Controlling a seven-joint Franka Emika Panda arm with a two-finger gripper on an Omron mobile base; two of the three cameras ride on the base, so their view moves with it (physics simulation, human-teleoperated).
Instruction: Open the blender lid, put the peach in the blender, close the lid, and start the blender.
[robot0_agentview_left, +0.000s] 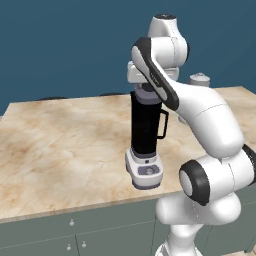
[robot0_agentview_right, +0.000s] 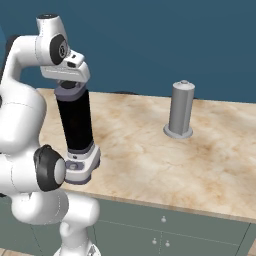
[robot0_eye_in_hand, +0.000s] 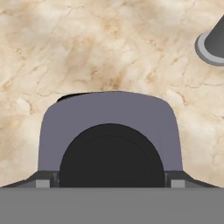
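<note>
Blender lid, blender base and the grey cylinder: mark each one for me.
blender lid (robot0_eye_in_hand: 109, 116): hand view, on its flat grey top above the black knob.
blender base (robot0_agentview_left: 145, 170): left base view, on the button panel.
grey cylinder (robot0_agentview_right: 180, 107): right base view, mid-height on its upright wall.

The table (robot0_agentview_left: 60, 145) has a smooth, beige marbled stone look with brown veining and a soft sheen. The blender (robot0_agentview_left: 145, 145) pairs a glossy black jar, glass or plastic, with a pale grey-white base that looks like smooth plastic. The lid (robot0_eye_in_hand: 109, 118) is matt grey-purple, and its round knob (robot0_eye_in_hand: 111, 157) is flat black with no shine. At 2 o'clock from the blender in the right base view, the cylinder (robot0_agentview_right: 180, 110) looks like brushed grey metal, satin rather than mirror-bright. The cabinet fronts (robot0_agentview_right: 165, 225) are matt grey-green with small pale knobs.
</note>
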